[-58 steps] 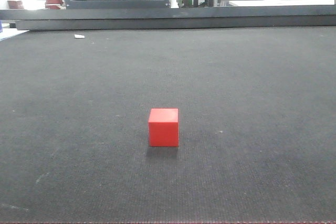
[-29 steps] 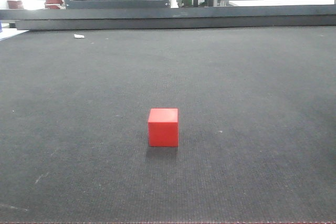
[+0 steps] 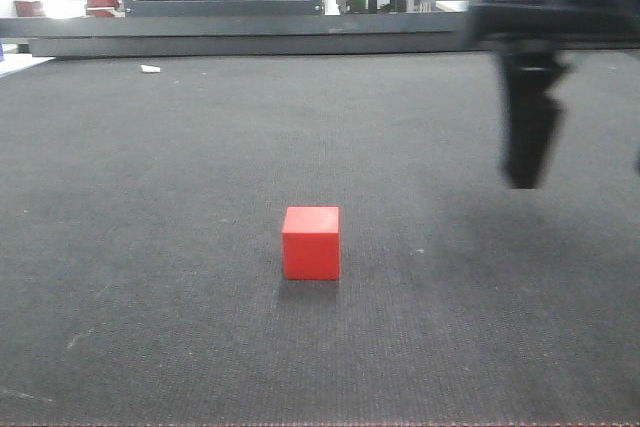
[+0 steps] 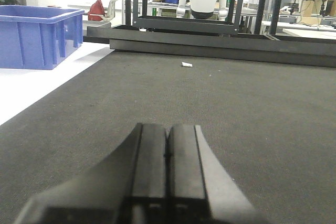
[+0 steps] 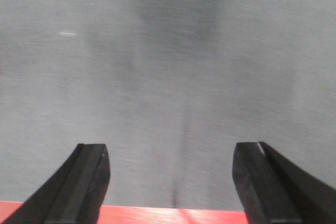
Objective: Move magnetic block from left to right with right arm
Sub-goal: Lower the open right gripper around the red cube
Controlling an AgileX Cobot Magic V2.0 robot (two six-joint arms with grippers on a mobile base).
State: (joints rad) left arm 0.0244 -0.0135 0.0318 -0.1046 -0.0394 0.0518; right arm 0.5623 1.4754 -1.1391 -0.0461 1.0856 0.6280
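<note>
Right end effector point(image 5: 170, 153) is held wide and empty; magnetic block point(image 3: 311, 242) is found on the surface point(image 3: 150, 247) well to its left and lower, so it should be centred over the block before descent.

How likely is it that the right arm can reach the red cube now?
Probably yes: the right gripper, jaws apart, hangs clear, with nothing between it and the red cube.

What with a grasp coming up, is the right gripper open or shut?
Open: on the right gripper, the fingers stand wide apart, mat between.
</note>
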